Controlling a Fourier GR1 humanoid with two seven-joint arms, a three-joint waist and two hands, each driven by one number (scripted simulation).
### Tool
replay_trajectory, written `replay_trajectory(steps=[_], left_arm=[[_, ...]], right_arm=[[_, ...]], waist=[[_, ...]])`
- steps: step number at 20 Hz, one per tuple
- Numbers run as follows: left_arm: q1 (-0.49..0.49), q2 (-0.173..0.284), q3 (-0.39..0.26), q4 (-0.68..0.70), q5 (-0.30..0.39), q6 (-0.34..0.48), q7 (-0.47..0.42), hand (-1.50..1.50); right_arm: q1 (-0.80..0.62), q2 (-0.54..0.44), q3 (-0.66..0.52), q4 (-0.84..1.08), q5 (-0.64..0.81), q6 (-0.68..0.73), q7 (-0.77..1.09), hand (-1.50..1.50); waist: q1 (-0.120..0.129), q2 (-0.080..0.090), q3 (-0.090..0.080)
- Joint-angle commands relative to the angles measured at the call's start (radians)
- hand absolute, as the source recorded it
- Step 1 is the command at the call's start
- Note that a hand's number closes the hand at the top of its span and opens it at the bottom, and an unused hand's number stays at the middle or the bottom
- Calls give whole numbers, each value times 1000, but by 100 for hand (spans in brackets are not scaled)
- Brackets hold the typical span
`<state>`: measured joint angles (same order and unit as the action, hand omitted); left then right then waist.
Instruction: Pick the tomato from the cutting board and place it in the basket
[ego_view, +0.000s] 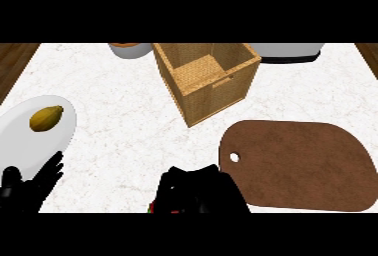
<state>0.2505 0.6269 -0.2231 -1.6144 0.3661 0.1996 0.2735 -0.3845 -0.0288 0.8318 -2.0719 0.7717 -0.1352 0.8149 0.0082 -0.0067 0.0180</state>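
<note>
Wicker basket (209, 80) stands at the back of your white counter (118, 145), with the brown board (303, 165) bare beside it at the right. Your right hand (196, 192) is curled round the tomato (156, 209), red just showing under it at the lower edge. Your left hand (26, 187) rests open, over a plate (22, 135) holding a lemon (46, 118).

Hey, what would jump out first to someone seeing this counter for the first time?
The tall woven basket stands at top centre. The brown cutting board lies bare at lower right. The right hand, at bottom centre, curls round something red and green, and a white plate at left bears a yellow fruit.
</note>
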Motion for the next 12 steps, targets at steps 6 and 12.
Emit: replay_trajectory(steps=[6, 12], left_arm=[[-60, -115, -61, 74, 15, 11, -23, 0], [-86, -101, -64, 68, 31, 34, -9, 0]], right_arm=[[-456, 28, -290, 89, -82, 0, 313, 150], [-676, 28, -450, 307, -173, 51, 316, 150]], waist=[[4, 9, -23], [6, 11, -21]])
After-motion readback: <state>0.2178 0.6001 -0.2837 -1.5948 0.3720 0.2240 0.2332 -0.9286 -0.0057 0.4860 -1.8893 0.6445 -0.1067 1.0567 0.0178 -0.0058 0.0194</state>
